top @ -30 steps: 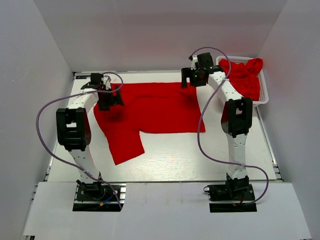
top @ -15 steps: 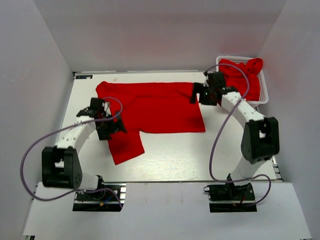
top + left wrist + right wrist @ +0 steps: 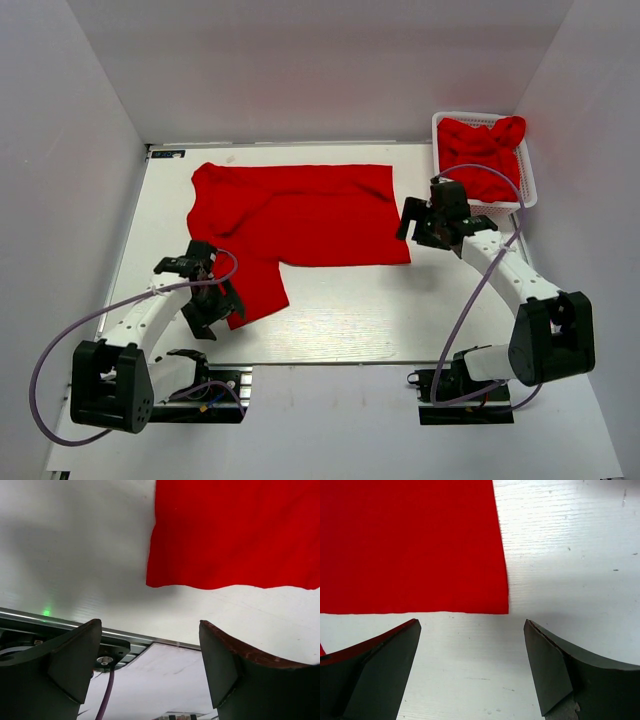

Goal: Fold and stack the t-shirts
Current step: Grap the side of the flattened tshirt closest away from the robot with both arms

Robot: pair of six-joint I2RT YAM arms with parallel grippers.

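- The left gripper [image 3: 150, 624] is hanging with its jaws spread wide and nothing between them. Its dark fingers [image 3: 75, 655] are framing bare table [image 3: 75, 540].
- The spread t-shirt [image 3: 235, 530] is lying just ahead of that gap, with one hem corner pointing toward the opening. It is not touching either finger.
- The right gripper [image 3: 471, 622] is also gaping wide and empty. Its fingertips [image 3: 545, 650] are hovering over white board.
- The same t-shirt's near right corner [image 3: 410, 545] is sitting flat just beyond that opening, and no pad is reaching it.
- From above, the left gripper [image 3: 205, 300] is showing beside the shirt's near-left flap, close to the front edge of the table [image 3: 350, 310].
- The right gripper [image 3: 425, 222] is sitting just off the cloth's right edge.
- Only the top view is showing the spread t-shirt [image 3: 300, 215] whole. It is lying flat across the far half of the table, with that one flap reaching toward the near side.
- The left wrist view is showing a metal rail [image 3: 145, 642] at the table edge, a small green light [image 3: 46, 612] and a purple cable [image 3: 102, 705] under the fingers.
- More heaped t-shirts [image 3: 480, 150] are filling a white lattice basket [image 3: 527, 175] at the far right corner, behind the right gripper.
- Nothing is lying between either gripper and the cloth.
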